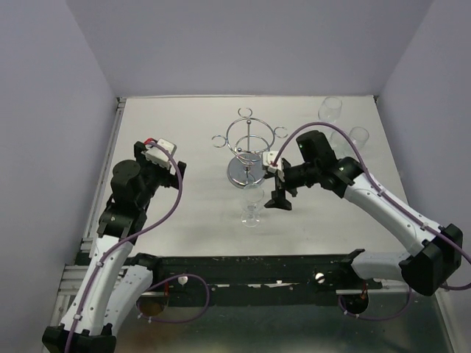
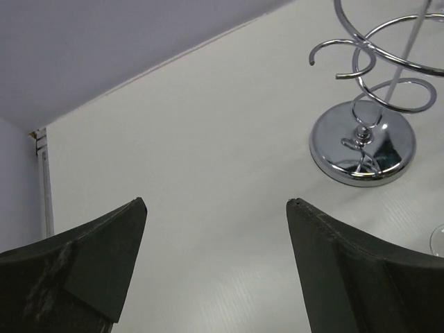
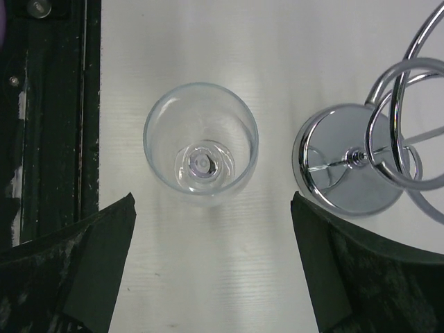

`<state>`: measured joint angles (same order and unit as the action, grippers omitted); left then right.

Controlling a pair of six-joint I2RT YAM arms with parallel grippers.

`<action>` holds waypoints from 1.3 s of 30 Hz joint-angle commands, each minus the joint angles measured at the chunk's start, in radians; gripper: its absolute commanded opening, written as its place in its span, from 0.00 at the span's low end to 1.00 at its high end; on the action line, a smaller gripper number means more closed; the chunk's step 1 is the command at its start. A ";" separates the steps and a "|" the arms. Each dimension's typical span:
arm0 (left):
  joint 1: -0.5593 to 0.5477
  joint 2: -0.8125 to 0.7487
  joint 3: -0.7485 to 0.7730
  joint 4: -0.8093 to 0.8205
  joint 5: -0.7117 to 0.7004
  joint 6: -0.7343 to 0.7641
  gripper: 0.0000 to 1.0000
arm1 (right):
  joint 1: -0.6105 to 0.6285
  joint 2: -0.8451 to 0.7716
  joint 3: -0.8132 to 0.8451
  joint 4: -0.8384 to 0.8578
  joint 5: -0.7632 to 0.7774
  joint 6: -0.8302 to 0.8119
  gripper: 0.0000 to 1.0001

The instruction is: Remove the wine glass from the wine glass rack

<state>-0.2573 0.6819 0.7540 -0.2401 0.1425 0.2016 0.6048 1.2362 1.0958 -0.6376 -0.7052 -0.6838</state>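
Since the wine glass stands upright on the worktop just beside the wine glass rack, free of its loops, removal appears done; both right gripper and left gripper are spread, holding nothing.

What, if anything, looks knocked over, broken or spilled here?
Nothing stands out. The wine glass stands upright on the table, apart from the wine glass rack, which is upright too. No spill or breakage shows.
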 commanded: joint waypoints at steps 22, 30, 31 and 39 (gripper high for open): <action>0.136 -0.065 -0.104 0.048 0.106 -0.107 0.99 | 0.131 0.135 0.055 0.098 0.003 -0.039 0.76; 0.136 -0.053 -0.104 0.036 0.138 -0.096 0.99 | 0.125 0.056 0.007 0.093 0.119 0.070 0.63; 0.135 -0.051 -0.105 0.038 0.138 -0.094 0.99 | 0.116 0.030 -0.014 0.092 0.131 0.090 0.63; 0.153 -0.027 -0.101 0.050 0.147 -0.079 0.99 | -0.127 -0.043 -0.097 0.059 0.168 0.251 0.57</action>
<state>-0.1219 0.6426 0.6571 -0.2096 0.2546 0.1123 0.6140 1.2026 1.0237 -0.5709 -0.5930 -0.5453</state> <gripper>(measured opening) 0.988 0.745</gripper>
